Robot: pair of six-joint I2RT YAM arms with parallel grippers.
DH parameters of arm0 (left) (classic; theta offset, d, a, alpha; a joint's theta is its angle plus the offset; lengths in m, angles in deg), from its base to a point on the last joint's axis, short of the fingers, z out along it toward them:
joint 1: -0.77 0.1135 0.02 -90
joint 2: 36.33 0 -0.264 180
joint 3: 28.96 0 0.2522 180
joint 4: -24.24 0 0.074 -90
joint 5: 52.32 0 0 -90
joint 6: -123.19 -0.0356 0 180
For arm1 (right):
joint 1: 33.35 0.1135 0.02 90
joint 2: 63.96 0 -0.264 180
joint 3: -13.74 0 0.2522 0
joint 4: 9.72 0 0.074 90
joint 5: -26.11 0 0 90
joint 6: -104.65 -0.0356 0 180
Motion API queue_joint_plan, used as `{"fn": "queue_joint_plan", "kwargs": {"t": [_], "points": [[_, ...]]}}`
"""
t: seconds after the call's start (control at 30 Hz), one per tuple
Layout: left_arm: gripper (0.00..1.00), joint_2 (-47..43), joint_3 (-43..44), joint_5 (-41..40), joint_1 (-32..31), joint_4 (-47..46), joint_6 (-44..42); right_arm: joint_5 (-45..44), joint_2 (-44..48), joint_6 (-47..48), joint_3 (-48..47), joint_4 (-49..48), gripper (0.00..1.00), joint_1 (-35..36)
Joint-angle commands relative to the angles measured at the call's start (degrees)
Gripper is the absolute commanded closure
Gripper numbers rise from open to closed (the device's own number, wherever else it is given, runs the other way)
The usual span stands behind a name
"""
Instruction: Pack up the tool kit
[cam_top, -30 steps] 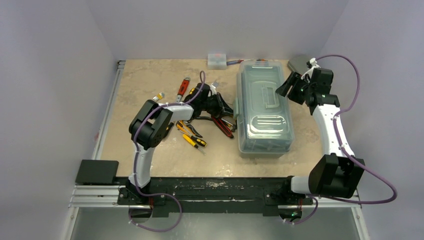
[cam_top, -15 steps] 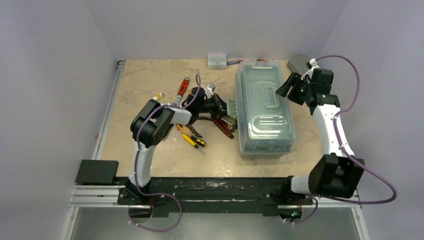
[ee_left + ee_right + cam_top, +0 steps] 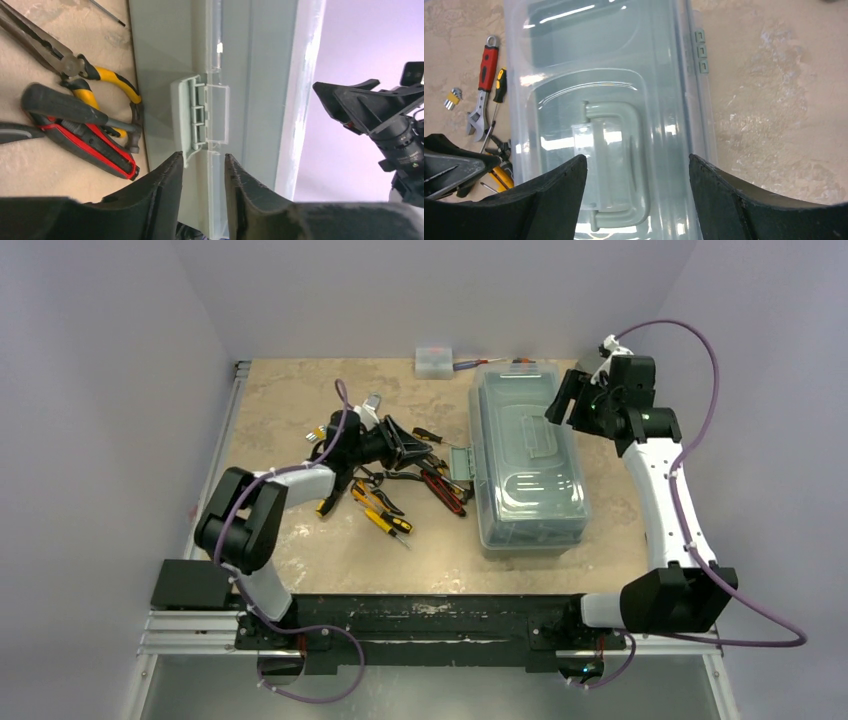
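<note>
The sage-green toolbox (image 3: 525,465) lies on the table with its translucent lid down. Its side latch (image 3: 459,462) sticks out to the left, and shows in the left wrist view (image 3: 192,117) just beyond my fingertips. My left gripper (image 3: 398,440) is open and empty, left of the box, pointing at the latch (image 3: 202,165). My right gripper (image 3: 562,405) is wide open and empty, hovering over the lid's far part (image 3: 636,165) above the top handle (image 3: 616,165). Yellow-handled pliers (image 3: 107,80) and a red and black tool (image 3: 85,142) lie beside the box.
More tools lie left of the box: a red wrench (image 3: 486,75), a yellow and black screwdriver (image 3: 388,522), yellow-and-black-handled pliers (image 3: 445,490) and hex keys (image 3: 318,434). A small white box (image 3: 435,358) stands at the back edge. Walls close in on both sides.
My left gripper has drawn back to the left from the toolbox's latch, which now sticks out. My right gripper has shifted a little toward the back over the lid.
</note>
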Motion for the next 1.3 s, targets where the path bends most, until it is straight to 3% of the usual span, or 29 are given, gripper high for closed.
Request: {"fn": "queue_joint_plan", "kwargs": {"t": [0.0, 0.13, 0.23, 0.4, 0.6, 0.83, 0.93, 1.0, 1.03, 1.13, 1.27], "points": [[0.58, -8.68, 2.54, -5.84, -2.36, 15.32, -12.53, -10.07, 0.84, 2.54, -4.43, 5.08, 0.27, 3.59], [0.31, -13.67, 9.31, -14.09, -7.61, 30.74, -22.44, -16.34, -0.72, 3.03, -5.44, 7.13, 0.25, 5.34], [0.00, -17.56, 14.74, -26.13, -13.83, 40.55, -27.40, -22.49, -1.42, 3.24, -5.15, 8.82, 0.24, 7.23], [0.00, -15.92, 22.37, -26.64, -17.48, 44.82, -30.20, -22.84, 1.13, 2.53, -2.37, 6.73, 0.23, 7.29], [0.02, -10.86, 31.76, -24.10, -19.50, 49.11, -31.76, -7.24, 3.81, 1.47, 3.39, 1.92, 0.20, 6.20], [0.00, -7.47, 42.88, -29.41, -22.65, 54.60, -30.86, -4.84, 11.17, -0.61, 6.85, -2.60, 0.18, 2.00], [0.00, -8.27, 42.46, -32.06, -22.30, 52.41, -29.76, -7.16, 15.00, -0.82, 7.23, -3.57, 0.16, -0.26], [0.00, -10.61, 38.98, -42.58, -21.23, 51.11, -28.58, -9.08, 17.12, -1.29, 7.79, -4.19, 0.06, -0.86], [0.00, -12.38, 35.70, -42.84, -19.54, 48.85, -26.10, -10.13, 17.99, -1.40, 7.96, -4.38, 0.02, -1.08], [0.03, -14.22, 23.98, -28.50, -12.82, 26.70, -19.47, -10.25, 18.69, -1.43, 7.87, -4.20, 0.01, -1.23], [0.04, -9.95, 38.45, -30.99, -16.31, 48.29, -28.07, -5.32, 15.08, -2.50, 8.72, -4.10, 0.01, -2.08]]}}
